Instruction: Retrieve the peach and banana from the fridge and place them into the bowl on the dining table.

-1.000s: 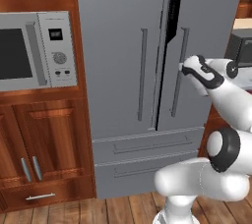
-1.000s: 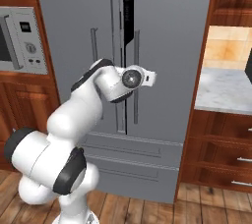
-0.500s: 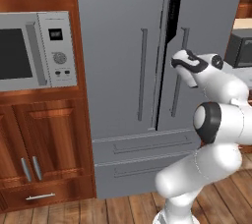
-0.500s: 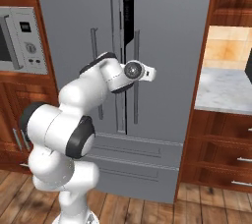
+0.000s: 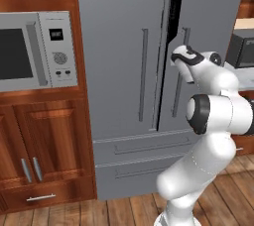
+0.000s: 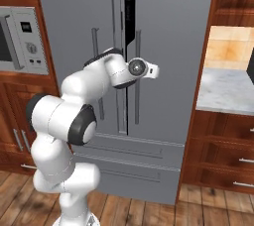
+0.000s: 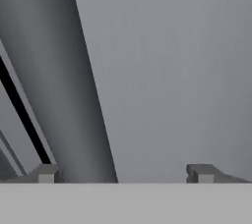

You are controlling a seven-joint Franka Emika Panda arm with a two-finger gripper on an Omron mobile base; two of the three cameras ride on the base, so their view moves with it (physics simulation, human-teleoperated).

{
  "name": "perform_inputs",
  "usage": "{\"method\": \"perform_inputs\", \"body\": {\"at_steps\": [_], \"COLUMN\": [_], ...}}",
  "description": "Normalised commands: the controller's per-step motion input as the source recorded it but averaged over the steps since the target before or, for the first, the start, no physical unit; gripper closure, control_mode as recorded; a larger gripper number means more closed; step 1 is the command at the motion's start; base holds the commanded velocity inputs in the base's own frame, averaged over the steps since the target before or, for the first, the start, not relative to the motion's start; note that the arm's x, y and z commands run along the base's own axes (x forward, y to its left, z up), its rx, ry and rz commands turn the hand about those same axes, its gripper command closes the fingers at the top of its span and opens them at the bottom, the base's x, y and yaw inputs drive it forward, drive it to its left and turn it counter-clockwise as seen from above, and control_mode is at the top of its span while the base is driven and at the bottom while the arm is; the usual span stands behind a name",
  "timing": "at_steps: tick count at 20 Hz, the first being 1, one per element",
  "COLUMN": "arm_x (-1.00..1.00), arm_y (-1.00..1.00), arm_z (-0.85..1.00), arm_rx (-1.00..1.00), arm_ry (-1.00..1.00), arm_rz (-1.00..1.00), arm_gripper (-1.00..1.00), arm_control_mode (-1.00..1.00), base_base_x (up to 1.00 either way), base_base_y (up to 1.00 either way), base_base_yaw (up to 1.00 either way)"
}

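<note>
The grey fridge (image 5: 119, 46) (image 6: 168, 31) stands straight ahead, its right door shut beside a black strip at the top. My gripper (image 7: 123, 173) is open, close up against the right door. That door's vertical bar handle (image 7: 74, 95) runs between the two fingertips (image 7: 47, 174), nearer the left one. From the base, the hand (image 5: 184, 57) (image 6: 144, 69) sits at the upper part of this handle (image 5: 175, 102) (image 6: 137, 102). The peach, the banana, the bowl and the dining table are out of view.
A built-in microwave (image 5: 34, 51) (image 6: 15, 36) sits left of the fridge above brown wood cabinets (image 5: 44, 145). To the right are a stone counter (image 6: 223, 91) over wood drawers and a dark appliance (image 5: 243, 46). The floor is wood.
The hand has moved up and in toward the right door's handle, and the elbow has risen. The jaws stay wide apart.
</note>
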Motion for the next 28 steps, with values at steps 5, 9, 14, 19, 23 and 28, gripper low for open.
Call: {"method": "perform_inputs", "body": {"at_steps": [5,9,14,19,23,28], "arm_x": [0.48,-0.93,-1.0,-1.0,-1.0,-1.0], "arm_y": [-0.03,-0.27,-0.95,-1.0,-1.0,-0.99], "arm_z": [-0.12,0.09,0.16,0.34,0.24,0.09], "arm_rx": [0.0,0.01,0.07,0.06,0.04,0.04], "arm_ry": [0.0,0.22,0.2,0.21,0.15,0.02], "arm_rz": [0.02,0.0,0.0,-0.01,0.0,0.0], "arm_gripper": [1.0,1.0,1.0,1.0,1.0,1.0], "arm_control_mode": [-1.0,-1.0,-1.0,-1.0,-1.0,-1.0], "base_base_x": [0.0,0.0,0.0,0.0,0.0,0.0], "base_base_y": [0.0,0.0,0.0,0.0,0.0,0.0], "base_base_yaw": [0.0,0.0,0.0,0.0,0.0,0.0]}}
